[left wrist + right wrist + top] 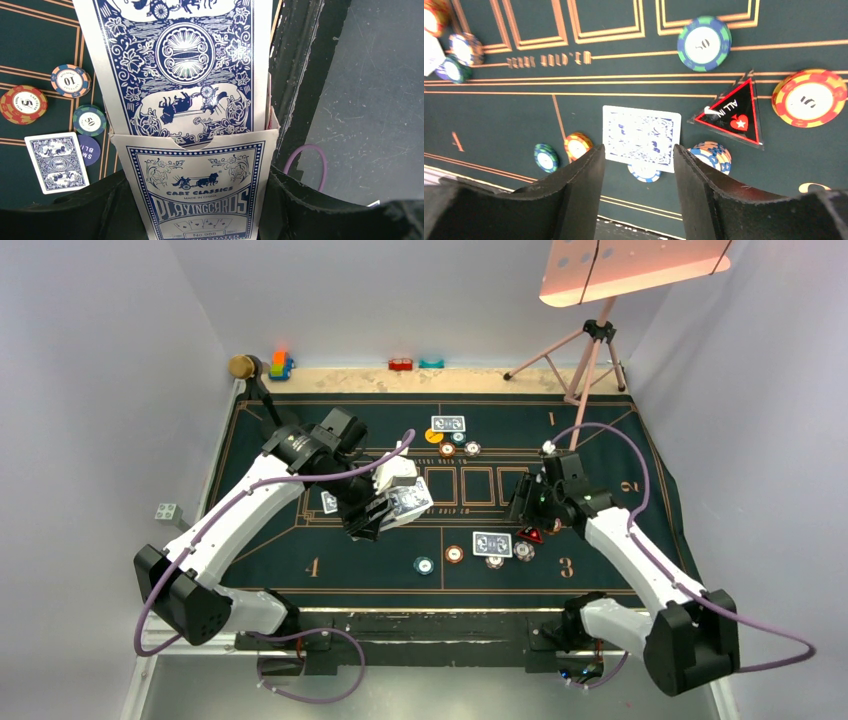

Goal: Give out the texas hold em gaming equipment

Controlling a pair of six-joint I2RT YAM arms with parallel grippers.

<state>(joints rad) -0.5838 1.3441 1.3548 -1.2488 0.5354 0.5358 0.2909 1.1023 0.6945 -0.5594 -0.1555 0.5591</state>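
My left gripper (383,512) is shut on a blue-and-white playing card box (410,501), held above the mat's middle. In the left wrist view the box (200,195) sits between the fingers (310,205), with blue-backed cards (185,60) sticking out of its open top. My right gripper (525,502) is open and empty; it (639,165) hovers over a face-down card (642,135), with the red triangular marker (733,112) and several chips (704,43) around it. More cards (448,424), a yellow button (434,436) and chips (447,450) lie at the far side. One card (329,502) lies to the left.
The dark green felt mat (300,570) covers the table. Toy blocks (281,365) and small red (401,364) and teal (431,363) pieces sit along the far edge. A pink tripod (590,350) with a lamp panel stands at the back right.
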